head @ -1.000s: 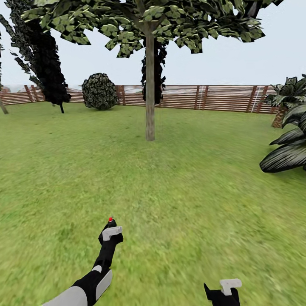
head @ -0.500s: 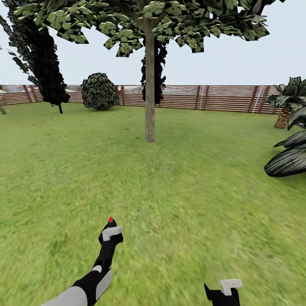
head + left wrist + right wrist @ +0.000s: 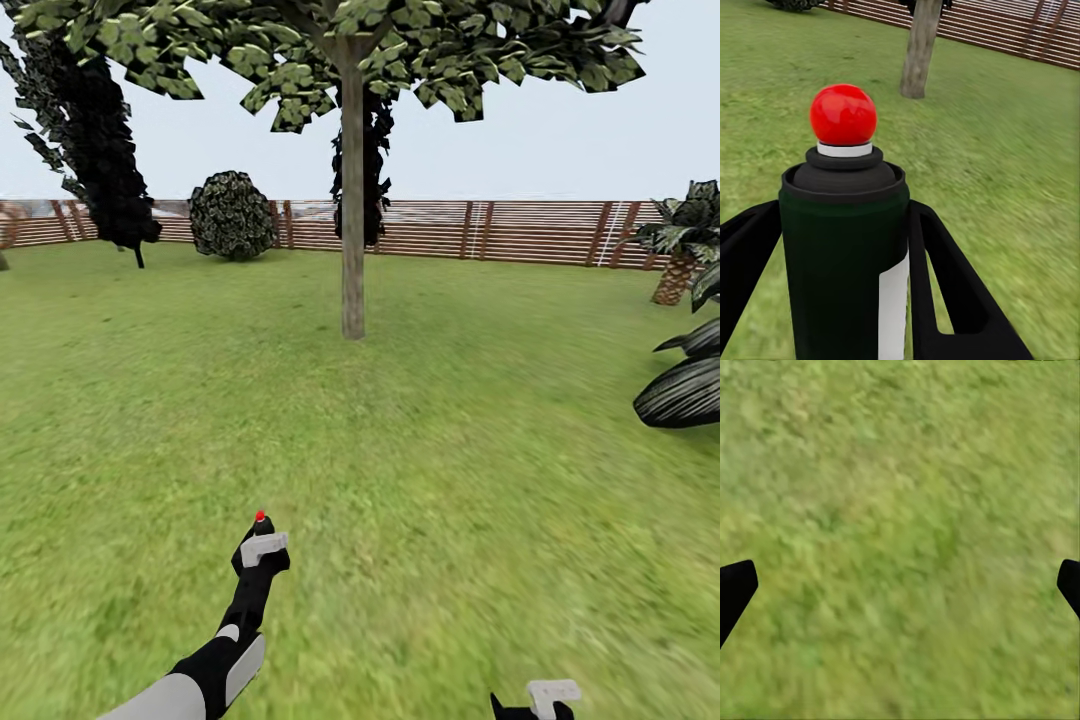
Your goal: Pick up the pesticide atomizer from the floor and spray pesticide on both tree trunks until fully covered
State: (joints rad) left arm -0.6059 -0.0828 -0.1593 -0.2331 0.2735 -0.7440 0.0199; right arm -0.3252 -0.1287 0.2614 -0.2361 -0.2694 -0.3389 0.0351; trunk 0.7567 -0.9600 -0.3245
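Pesticide atomizer [image 3: 844,247]: upright, clamped in left end effector [image 3: 262,548]. Tree trunk [image 3: 352,200]: straight ahead, well apart. Right end effector [image 3: 900,585]: spread, empty.

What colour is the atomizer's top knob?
Red, clearest in the left wrist view: atomizer, knob.

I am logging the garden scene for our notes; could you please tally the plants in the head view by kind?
Broad-leaved tree with bare trunk: 1
Dark cypress-like trees: 2
Round shrub: 1
Palm with scaly trunk: 1
Striped-leaf plant at the edge: 1
Total: 6
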